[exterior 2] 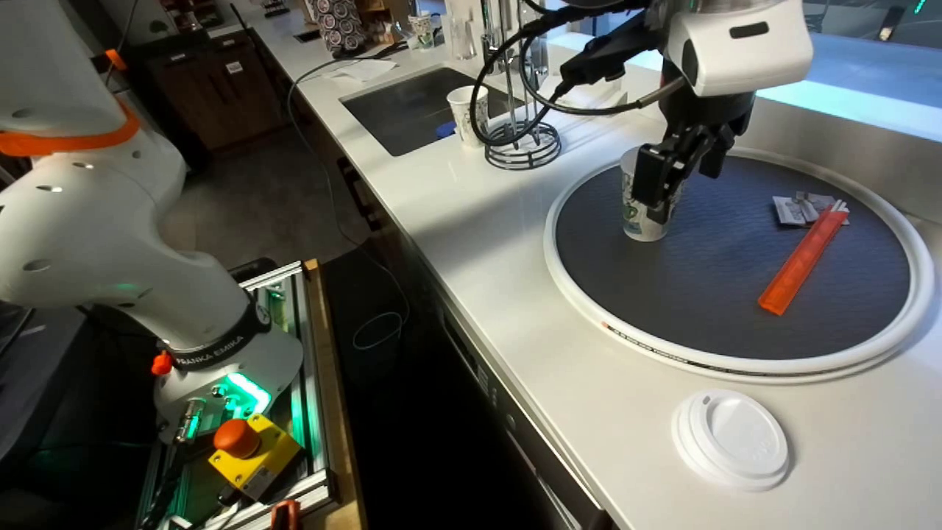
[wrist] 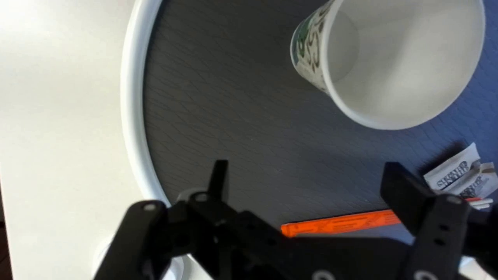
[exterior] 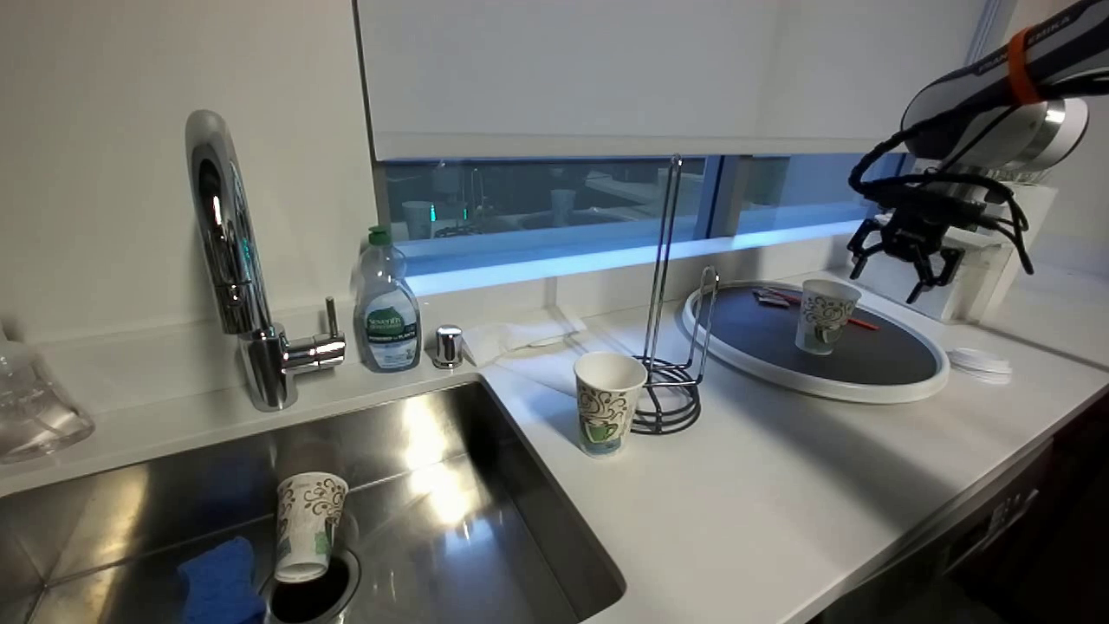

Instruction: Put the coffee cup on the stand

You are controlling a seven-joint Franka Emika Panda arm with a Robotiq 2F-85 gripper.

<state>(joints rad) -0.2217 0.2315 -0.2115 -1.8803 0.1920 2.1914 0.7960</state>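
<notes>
a long white counter [exterior: 719,511] bore a round, white-rimmed dark grey tray [exterior 2: 699,316] and, near it, a tall, round-based metal wire stand [exterior: 665,383]. the black two-fingered gripper [wrist: 305,166] hung above the tray, spread wide. the white paper coffee cup [exterior: 825,319], printed with brown swirls and green, stood upright on the tray near the gripper, apart from the stand.
</notes>
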